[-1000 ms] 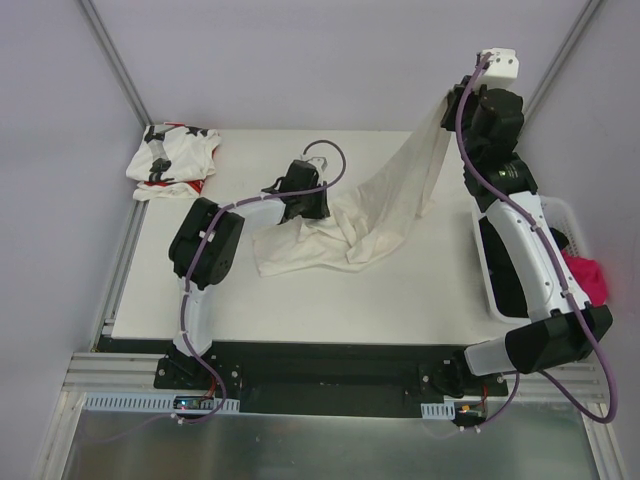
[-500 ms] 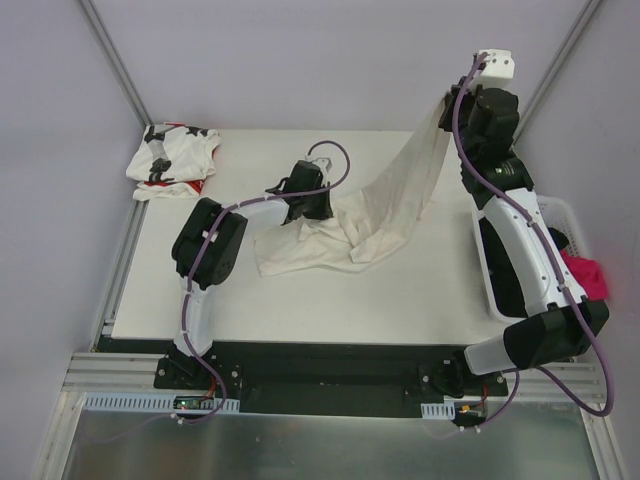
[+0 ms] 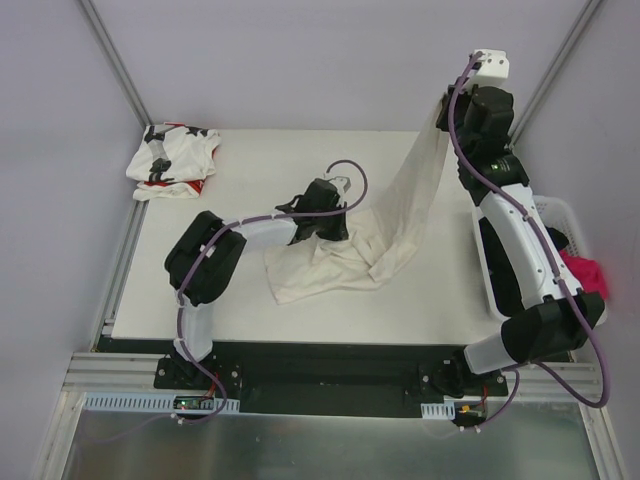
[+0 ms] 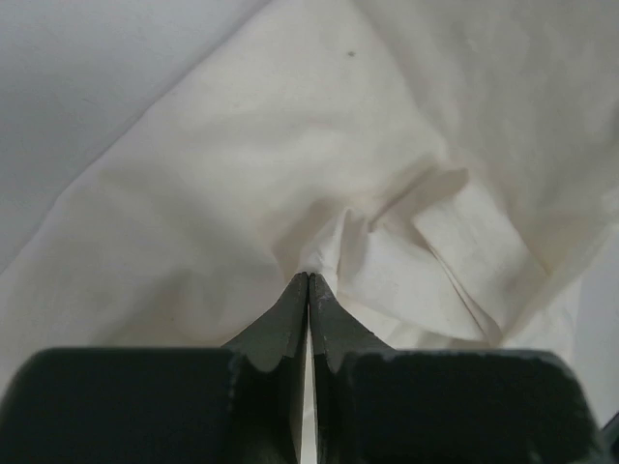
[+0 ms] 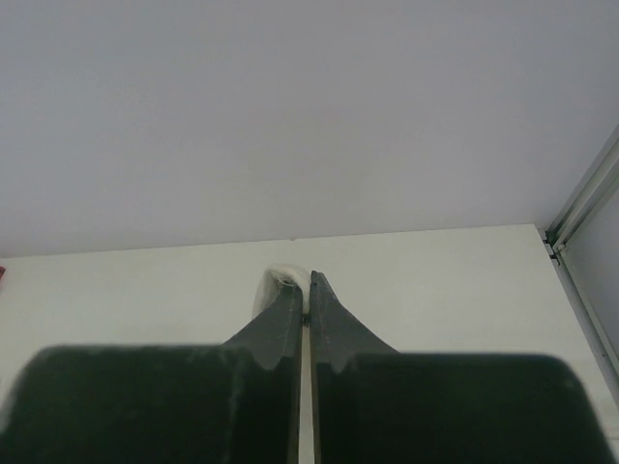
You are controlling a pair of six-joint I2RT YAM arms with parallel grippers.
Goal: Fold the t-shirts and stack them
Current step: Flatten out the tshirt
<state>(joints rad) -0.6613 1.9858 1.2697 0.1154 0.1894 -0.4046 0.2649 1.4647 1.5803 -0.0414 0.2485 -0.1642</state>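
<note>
Item 1: cream-white t-shirt (image 3: pixel 335 262). Most of it lies rumpled on the bench (image 3: pixel 440 300) at the centre of the top view. One long portion is drawn up as a taut band toward the upper right of the frame. The cloth is plain, and the left wrist view shows soft creases and a folded flap.

Item 2: left gripper (image 4: pixel 308 278). It sits low over the rumpled part of that shirt, at the centre of the top view. Its jaws are together, with a small pinch of the cream cloth caught at their tips.

Item 3: right gripper (image 5: pixel 308 280). It is raised high at the upper right of the top view, at the top end of the taut band. Its jaws are pressed together, and a sliver of pale cloth shows at the tips. The shirt hangs from there.

Item 4: star-print t-shirt (image 3: pixel 172 160). It is white with black stars and red marks. It lies folded at the bench's upper left corner, well apart from both arms.

Item 5: white basket (image 3: pixel 572 214). It stands at the right edge of the frame, beside the right arm, with a pink cloth (image 3: pixel 588 276) showing in it.
</note>
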